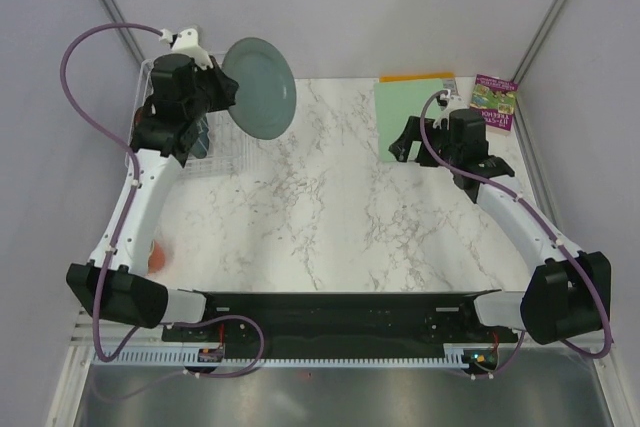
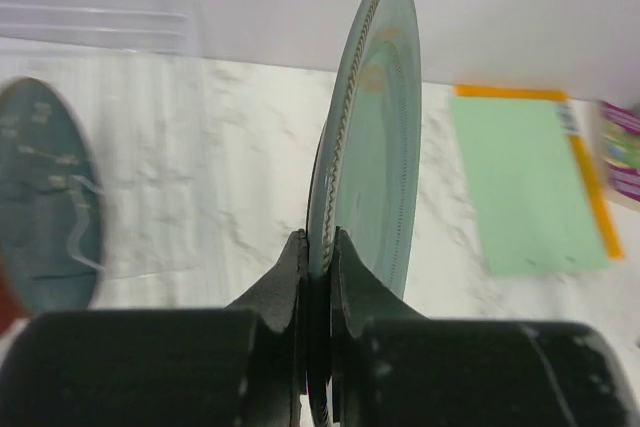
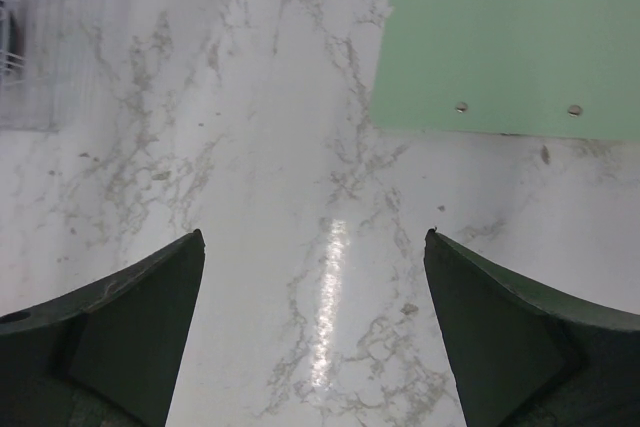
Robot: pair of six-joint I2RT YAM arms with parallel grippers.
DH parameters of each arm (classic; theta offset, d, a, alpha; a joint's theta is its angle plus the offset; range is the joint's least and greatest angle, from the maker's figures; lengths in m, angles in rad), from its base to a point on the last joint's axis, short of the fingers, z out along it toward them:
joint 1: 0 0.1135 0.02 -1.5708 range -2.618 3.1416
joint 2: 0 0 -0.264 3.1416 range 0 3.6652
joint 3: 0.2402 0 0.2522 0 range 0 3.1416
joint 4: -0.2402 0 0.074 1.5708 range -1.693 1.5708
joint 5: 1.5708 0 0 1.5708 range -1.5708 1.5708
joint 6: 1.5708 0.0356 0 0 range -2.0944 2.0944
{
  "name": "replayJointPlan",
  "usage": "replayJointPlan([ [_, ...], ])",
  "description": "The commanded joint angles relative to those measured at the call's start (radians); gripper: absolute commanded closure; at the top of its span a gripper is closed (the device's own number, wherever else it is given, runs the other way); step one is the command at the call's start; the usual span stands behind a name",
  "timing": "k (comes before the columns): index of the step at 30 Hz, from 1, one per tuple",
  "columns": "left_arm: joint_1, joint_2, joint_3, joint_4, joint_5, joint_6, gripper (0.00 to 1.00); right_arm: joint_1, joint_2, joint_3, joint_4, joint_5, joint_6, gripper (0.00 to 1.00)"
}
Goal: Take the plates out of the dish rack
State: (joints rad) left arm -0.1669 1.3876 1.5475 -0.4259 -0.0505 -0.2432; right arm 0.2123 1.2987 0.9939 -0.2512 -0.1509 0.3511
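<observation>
The plate (image 2: pixel 375 127) stood on edge straight ahead of the left gripper (image 2: pixel 318 245), rim pinched tight between its jaws. The mat (image 2: pixel 520 187) lay rightward (nearer the wide-open, empty right gripper (image 3: pixel 312 247)).

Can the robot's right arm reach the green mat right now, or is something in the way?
Probably yes. The right gripper is open and empty, hanging over the marble table just beside the green mat, and nothing lies between them.
</observation>
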Motion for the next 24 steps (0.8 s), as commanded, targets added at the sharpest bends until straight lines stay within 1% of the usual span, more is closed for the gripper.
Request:
replayJointPlan([
  [1,-0.013,-0.048,-0.12,0.189,0.354,-0.26,0.98,0.001,-0.003,0.028,0.203,-0.22,0.103,0.02],
  [2,-0.016,-0.051,-0.145,0.237,0.383,-0.309,0.98,-0.001,0.005,0.023,0.272,-0.251,0.126,0.02],
  [4,-0.028,-0.058,-0.217,0.291,0.443,-0.352,0.98,0.006,0.025,0.019,0.318,-0.315,0.187,0.02],
  [5,-0.032,-0.058,-0.239,0.347,0.457,-0.388,0.98,0.009,0.03,0.014,0.375,-0.338,0.204,0.02],
  [6,-0.037,-0.061,-0.262,0.384,0.474,-0.406,0.98,0.019,0.039,0.012,0.398,-0.364,0.218,0.02],
  [7,-0.046,-0.059,-0.311,0.419,0.519,-0.43,0.98,0.027,0.046,0.012,0.415,-0.372,0.245,0.02],
  [8,-0.049,-0.056,-0.332,0.509,0.54,-0.476,0.98,0.032,0.056,0.015,0.438,-0.381,0.253,0.02],
  [10,-0.065,-0.048,-0.386,0.588,0.584,-0.543,0.98,0.055,0.088,0.02,0.452,-0.397,0.264,0.02],
  [15,-0.108,-0.032,-0.434,0.72,0.613,-0.594,0.98,0.081,0.134,0.009,0.48,-0.401,0.282,0.02],
  [20,-0.143,-0.027,-0.467,0.785,0.623,-0.628,0.98,0.084,0.165,-0.012,0.544,-0.44,0.316,0.02],
  [22,-0.152,-0.022,-0.486,0.817,0.633,-0.642,0.98,0.085,0.171,-0.018,0.573,-0.46,0.321,0.05],
  [23,-0.154,-0.019,-0.495,0.832,0.641,-0.651,0.98,0.084,0.174,-0.026,0.598,-0.469,0.325,0.18],
  [24,-0.154,-0.016,-0.506,0.846,0.649,-0.659,0.98,0.085,0.175,-0.028,0.61,-0.487,0.33,0.35],
])
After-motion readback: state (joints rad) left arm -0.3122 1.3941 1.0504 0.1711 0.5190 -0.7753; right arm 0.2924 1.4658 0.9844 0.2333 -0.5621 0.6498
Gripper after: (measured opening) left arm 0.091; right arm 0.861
